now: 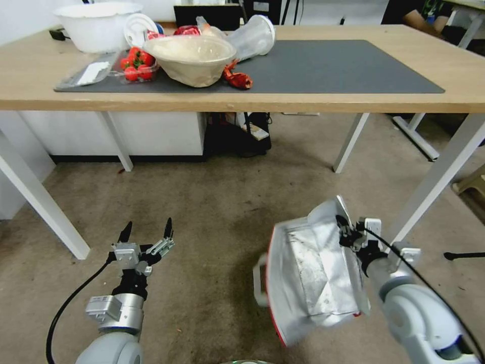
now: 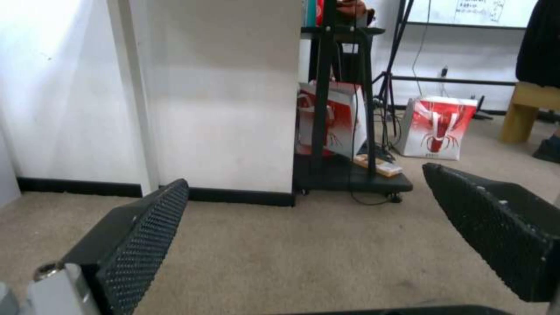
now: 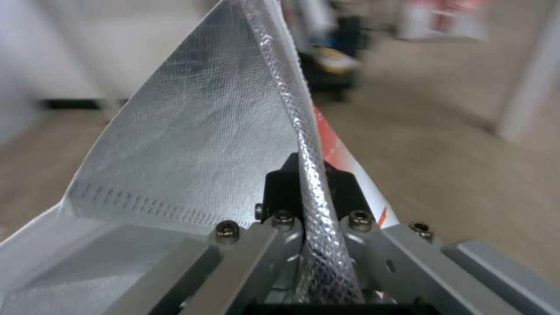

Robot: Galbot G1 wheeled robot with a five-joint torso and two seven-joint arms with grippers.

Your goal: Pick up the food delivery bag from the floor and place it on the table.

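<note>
The food delivery bag hangs open at the lower right of the head view, its silver foil lining facing up and a red edge down its left side. My right gripper is shut on the bag's upper rim; the right wrist view shows the foil wall pinched between the black fingers. My left gripper is open over the floor at the lower left, holding nothing, its textured pads spread wide. The table with its dark grey mat stands ahead.
The mat's left half holds a paper bowl, a tray of strawberries and a tipped clear container. White table legs stand close right of the bag. Red-and-white bags sit beyond a black cart.
</note>
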